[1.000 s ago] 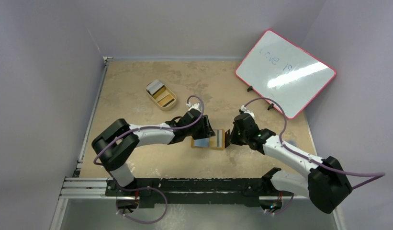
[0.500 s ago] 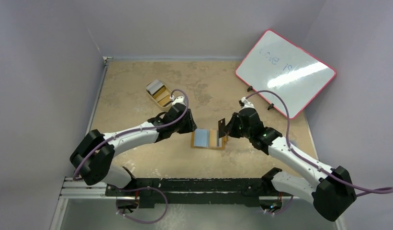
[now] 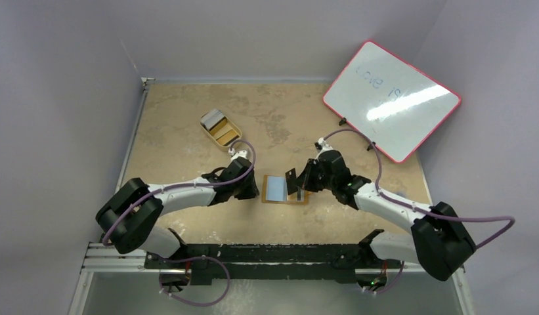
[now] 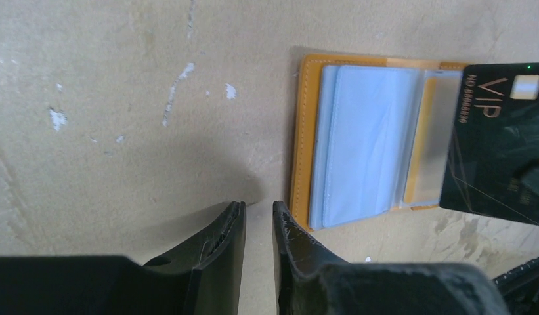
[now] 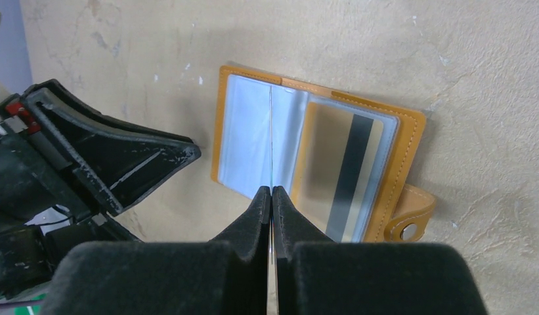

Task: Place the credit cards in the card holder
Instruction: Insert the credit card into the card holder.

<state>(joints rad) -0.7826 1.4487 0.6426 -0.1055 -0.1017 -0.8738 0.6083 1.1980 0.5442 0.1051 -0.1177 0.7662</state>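
The orange-tan card holder (image 3: 277, 189) lies open and flat on the table, its clear pockets facing up (image 4: 358, 144). One card with a dark stripe (image 5: 348, 170) sits in its right-hand pocket. My right gripper (image 5: 271, 190) is shut on a black VIP credit card (image 4: 499, 170), which stands on edge over the holder's middle fold (image 3: 291, 180). Just left of the holder, low over the table, my left gripper (image 4: 258, 209) has its jaws a narrow gap apart with nothing between them. More credit cards, grey (image 3: 214, 119) and gold-brown (image 3: 225, 133), lie in the tray.
A cream oval tray (image 3: 205, 125) stands at the back left of the table. A pink-framed whiteboard (image 3: 391, 98) leans at the back right. The holder's snap strap (image 5: 411, 216) sticks out on its right side.
My left arm has drawn back leftward off the holder and its jaws have narrowed. My right gripper has carried the black card left, over the holder's middle.
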